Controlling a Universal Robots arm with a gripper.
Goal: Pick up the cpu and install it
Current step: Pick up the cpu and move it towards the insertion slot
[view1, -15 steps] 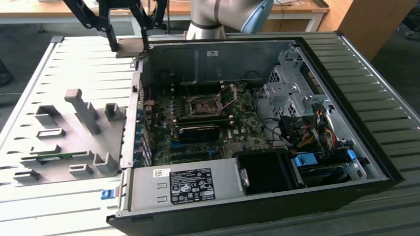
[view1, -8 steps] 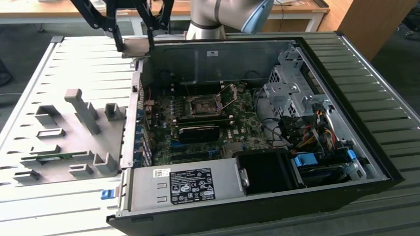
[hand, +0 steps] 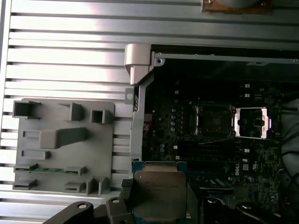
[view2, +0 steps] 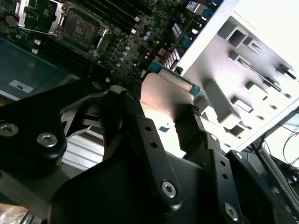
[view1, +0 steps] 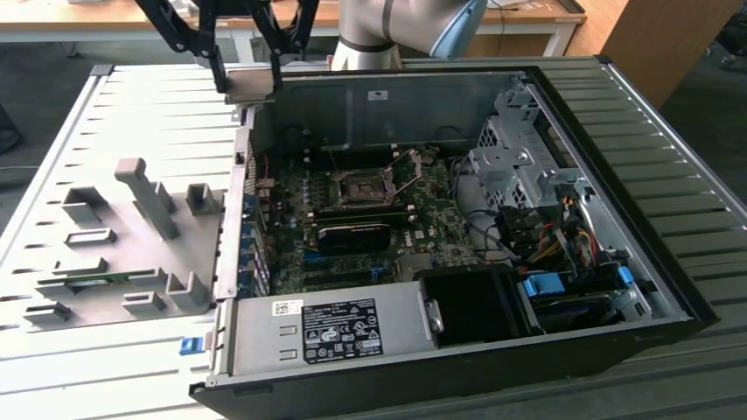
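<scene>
My gripper (view1: pixel 247 74) is shut on the cpu (view1: pixel 251 86), a flat silver-grey square chip held by its edges between the two black fingers. It hangs above the far corner of the open computer case, on the exterior view's left, well above the motherboard. In both wrist views the cpu (hand: pixel 159 193) (view2: pixel 166 95) shows its metal top plate and a green rim between the fingers (view2: pixel 135 126). The black cpu socket (view1: pixel 366 185) (hand: pixel 212 120) (view2: pixel 79 30) lies in the middle of the motherboard, with its metal load plate (hand: pixel 252 122) swung open beside it.
The open black computer case (view1: pixel 653 175) lies on a slatted metal table (view1: pixel 140 114). A grey plastic fixture plate (view1: pixel 129 254) (hand: pixel 63 144) with several blocks sits at the exterior view's left. Drive cages and cables (view1: pixel 526 175) crowd the case's right side.
</scene>
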